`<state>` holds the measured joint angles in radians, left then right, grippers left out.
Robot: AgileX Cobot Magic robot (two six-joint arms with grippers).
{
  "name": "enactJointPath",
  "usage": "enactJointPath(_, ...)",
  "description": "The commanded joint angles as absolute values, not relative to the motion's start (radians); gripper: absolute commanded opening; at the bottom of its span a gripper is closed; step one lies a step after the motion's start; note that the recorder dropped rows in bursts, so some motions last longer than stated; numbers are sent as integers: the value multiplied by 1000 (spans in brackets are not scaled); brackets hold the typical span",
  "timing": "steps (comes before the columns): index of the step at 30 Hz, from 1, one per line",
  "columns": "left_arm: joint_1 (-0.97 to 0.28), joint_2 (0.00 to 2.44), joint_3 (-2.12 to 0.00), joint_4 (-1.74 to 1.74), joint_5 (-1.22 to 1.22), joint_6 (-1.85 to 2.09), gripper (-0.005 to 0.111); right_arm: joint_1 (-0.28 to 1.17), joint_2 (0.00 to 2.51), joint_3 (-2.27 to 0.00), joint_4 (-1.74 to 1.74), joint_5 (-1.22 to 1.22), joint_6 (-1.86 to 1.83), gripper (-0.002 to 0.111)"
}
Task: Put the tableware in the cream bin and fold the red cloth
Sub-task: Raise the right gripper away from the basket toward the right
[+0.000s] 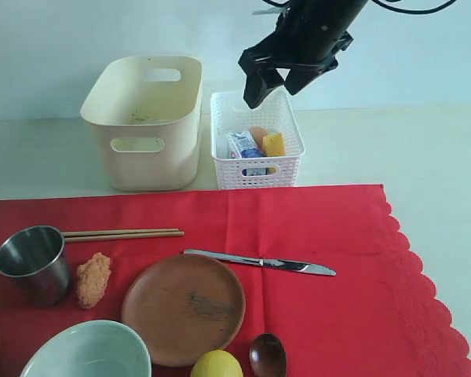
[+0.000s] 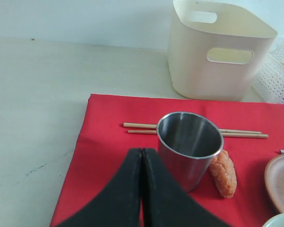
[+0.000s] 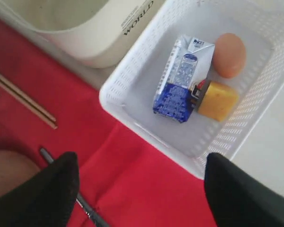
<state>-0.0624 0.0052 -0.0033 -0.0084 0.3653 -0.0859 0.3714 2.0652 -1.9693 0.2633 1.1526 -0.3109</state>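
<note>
Six tableware pieces [image 1: 184,306] sit on the cloth [image 1: 337,236], blocking folding; right gripper [image 1: 273,88] hangs wide, empty, over the basket [image 1: 220,157]; left gripper [image 2: 142,156] closed beside the cup [image 2: 189,142].

R fingers [image 3: 42,194] spread wide, empty, above white basket [image 3: 128,71] w/ milk carton [image 3: 182,80], egg [image 3: 229,54].

Setting: a robot test bench in a lab, dressed up as a dining table.

Plain pale counter [image 1: 424,149] against a blank pale wall [image 1: 63,47]. A black robot arm hangs over it, right hand [image 1: 273,85] above the bins. Props sit in staged order on a red cloth [image 1: 314,228]: steel cup [image 1: 33,263], round brown plate [image 1: 183,308], silver knife [image 1: 259,261]. Behind the cloth are a cream bin [image 1: 145,118] and a white lattice basket [image 1: 255,169] holding a milk carton [image 1: 243,145] and an egg [image 1: 257,133].
</note>
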Motion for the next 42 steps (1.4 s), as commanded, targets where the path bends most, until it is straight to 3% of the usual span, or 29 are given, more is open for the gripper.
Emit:
enactJointPath(1, -59, 0, 0, -10, 357, -84, 0, 384, 2024, -1981, 271, 1216, -288, 69)
enactJointPath(33, -59, 0, 0, -10, 357, -84, 0, 436, 1505, -1385, 275, 1050, -259, 69)
enactJointPath(42, -59, 0, 0, -10, 357, -84, 0, 586, 1427, -1242, 250, 1015, -246, 69)
